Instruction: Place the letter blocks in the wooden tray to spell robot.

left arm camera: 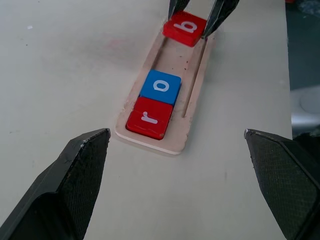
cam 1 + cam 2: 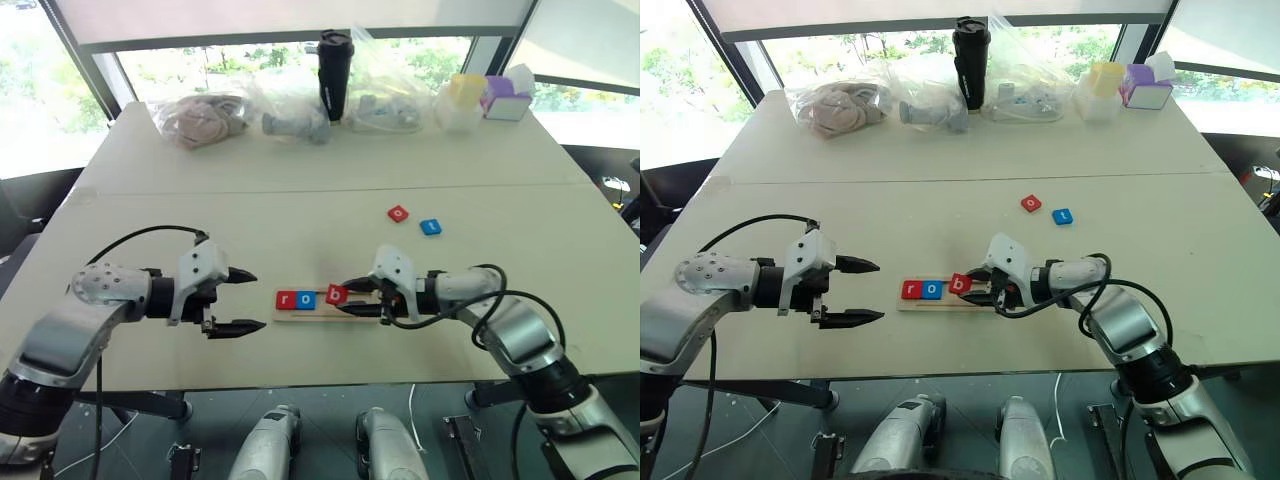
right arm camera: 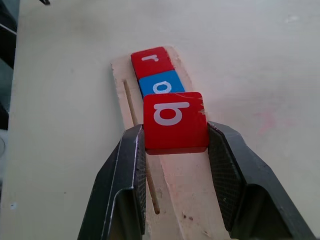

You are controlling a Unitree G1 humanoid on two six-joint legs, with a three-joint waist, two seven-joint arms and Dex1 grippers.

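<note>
Right wrist view shows you the right gripper (image 3: 176,145) clamped on the red "b" block (image 3: 175,121), held tilted over the wooden tray (image 3: 182,200), just beside the blue "o" block (image 3: 160,85); the red "r" block (image 3: 151,61) sits at the tray's end. Your left gripper (image 2: 237,300) hovers spread wide and empty, off that end of the tray. The tray lies near the table's (image 2: 150,200) near edge; the spare red "o" block (image 2: 398,213) and blue "t" block (image 2: 430,227) lie together farther back, toward the right edge
</note>
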